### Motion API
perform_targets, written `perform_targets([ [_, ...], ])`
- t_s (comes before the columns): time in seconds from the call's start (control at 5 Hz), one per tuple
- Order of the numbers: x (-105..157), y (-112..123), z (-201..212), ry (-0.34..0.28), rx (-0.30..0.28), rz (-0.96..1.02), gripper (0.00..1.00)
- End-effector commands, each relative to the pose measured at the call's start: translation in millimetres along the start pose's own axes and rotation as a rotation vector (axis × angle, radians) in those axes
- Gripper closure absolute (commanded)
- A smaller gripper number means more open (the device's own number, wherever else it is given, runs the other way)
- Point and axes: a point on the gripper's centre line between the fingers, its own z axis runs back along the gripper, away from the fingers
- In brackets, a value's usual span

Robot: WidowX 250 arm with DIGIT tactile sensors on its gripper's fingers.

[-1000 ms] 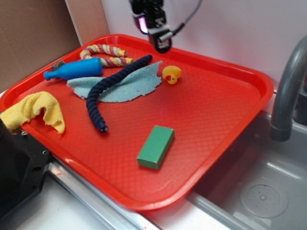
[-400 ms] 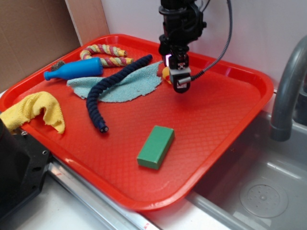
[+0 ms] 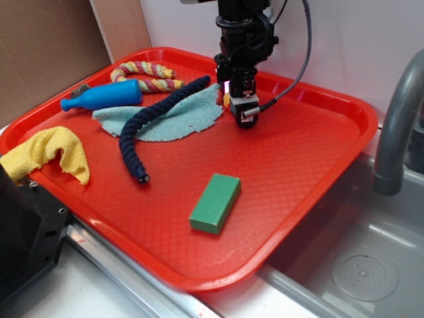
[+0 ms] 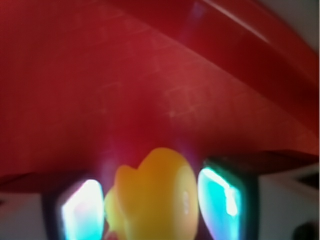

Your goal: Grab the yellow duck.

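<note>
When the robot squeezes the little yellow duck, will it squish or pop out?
The yellow duck looks round and smooth, so it could slip out from between the fingers on either side of it. It is tiny beside the green block, so probably very light. It looks like soft rubber, so it may squish a bit.

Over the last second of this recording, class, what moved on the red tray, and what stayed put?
The gripper came down from above the tray's far edge onto the duck, which now sits between its fingers; whether they touch it cannot be told. The green block, yellow cloth, blue bottle and ropes stayed put.
</note>
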Motion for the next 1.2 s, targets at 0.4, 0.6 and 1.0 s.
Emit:
perform_targets([
  [0.4, -120.7, -44.5, 192.9, -0.139, 0.023, 0.612, 1.0],
  [0.6, -118.1, -47.2, 196.3, -0.01, 0.016, 0.812, 1.0],
  [1.0, -107.3, -50.4, 181.7, -0.053, 0.087, 0.878, 1.0],
])
